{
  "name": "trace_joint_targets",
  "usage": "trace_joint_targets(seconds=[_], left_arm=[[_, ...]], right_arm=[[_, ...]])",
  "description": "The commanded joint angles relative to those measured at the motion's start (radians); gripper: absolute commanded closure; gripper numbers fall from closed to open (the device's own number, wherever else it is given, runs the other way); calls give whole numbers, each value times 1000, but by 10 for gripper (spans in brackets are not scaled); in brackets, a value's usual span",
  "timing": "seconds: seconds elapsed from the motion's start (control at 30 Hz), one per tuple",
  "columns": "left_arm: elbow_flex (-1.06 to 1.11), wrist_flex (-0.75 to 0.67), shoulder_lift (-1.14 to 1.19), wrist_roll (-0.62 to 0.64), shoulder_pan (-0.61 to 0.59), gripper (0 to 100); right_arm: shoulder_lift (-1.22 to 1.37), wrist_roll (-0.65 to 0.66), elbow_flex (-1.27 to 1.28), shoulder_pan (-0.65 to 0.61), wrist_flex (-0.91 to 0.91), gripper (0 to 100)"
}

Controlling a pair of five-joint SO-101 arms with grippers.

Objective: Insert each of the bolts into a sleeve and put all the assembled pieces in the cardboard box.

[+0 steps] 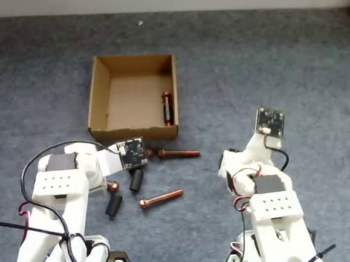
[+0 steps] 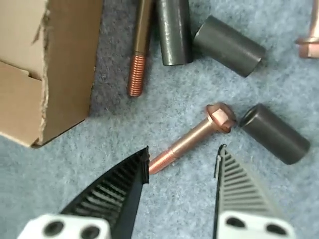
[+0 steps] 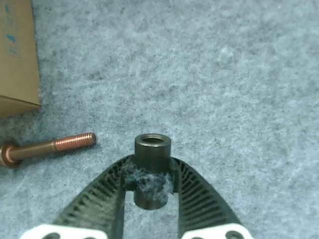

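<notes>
My left gripper (image 2: pixel 183 148) is open just above the grey carpet, its fingers either side of a copper bolt (image 2: pixel 199 132) lying flat. Three dark sleeves (image 2: pixel 274 133) (image 2: pixel 228 45) (image 2: pixel 174 30) lie close beyond it, with a second bolt (image 2: pixel 138 55) beside the cardboard box (image 2: pixel 60 69). My right gripper (image 3: pixel 151 167) is shut on a dark sleeve (image 3: pixel 152 144), held upright with its bore facing up. A bolt (image 3: pixel 50 145) lies on the carpet near it. In the high view the cardboard box (image 1: pixel 99 94) holds one assembled piece (image 1: pixel 168 107).
Loose bolts (image 1: pixel 161 198) (image 1: pixel 178 153) and sleeves (image 1: pixel 113 204) (image 1: pixel 136 179) are scattered in front of the box, between the two arms. Another bolt head (image 2: pixel 309 47) shows at the left wrist view's edge. Open carpet stretches to the right of the box.
</notes>
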Motion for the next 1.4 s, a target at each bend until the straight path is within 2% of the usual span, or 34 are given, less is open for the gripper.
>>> trace_joint_targets(seconds=[0.0,0.3,0.53,0.6,0.87,1.07,1.27,1.37], left_arm=[[-19,-52,74,-32,15,765],[-232,-57,472,-20,28,769],[-332,-63,584,184,65,770],[-332,-63,575,249,91,787],[-329,-29,460,404,205,988],[-329,72,300,542,260,995],[-329,133,90,680,252,995],[-329,152,-8,793,252,995]], right_arm=[[-30,-5,-2,12,-22,994],[-30,-5,-2,12,-22,994],[-30,-3,-2,12,-22,994],[-30,-3,-2,12,-22,994],[-30,-3,-2,12,-22,994],[-30,-3,-1,12,-22,994],[-31,-3,-7,-1,-18,994],[-31,-2,-7,-22,-16,994]])
